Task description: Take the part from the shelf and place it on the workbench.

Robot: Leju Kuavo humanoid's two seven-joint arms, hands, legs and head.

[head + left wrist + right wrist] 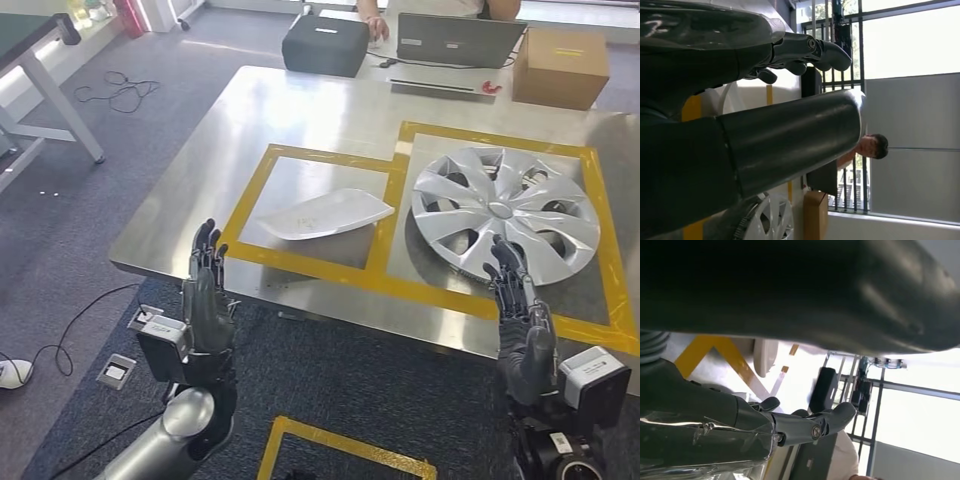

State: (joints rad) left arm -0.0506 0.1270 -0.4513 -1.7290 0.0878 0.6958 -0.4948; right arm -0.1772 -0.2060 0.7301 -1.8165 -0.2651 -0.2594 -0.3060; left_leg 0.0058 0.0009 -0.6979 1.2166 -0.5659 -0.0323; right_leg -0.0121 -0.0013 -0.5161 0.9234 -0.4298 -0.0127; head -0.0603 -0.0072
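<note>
Both my hands hang empty with fingers apart — left hand (207, 290) near the white panel (326, 213), right hand (519, 320) just over the hubcap (504, 209) on the workbench (317, 110).

Bare workbench (302, 110) behind the white part (326, 213) and hubcap (504, 211); boxes beyond.

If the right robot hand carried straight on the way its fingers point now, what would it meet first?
Probably the silver spoked wheel cover lying in the yellow-taped square on the metal workbench. The right robot hand points up at its near rim; the fingertips overlap it in the head view, though contact is unclear.
</note>
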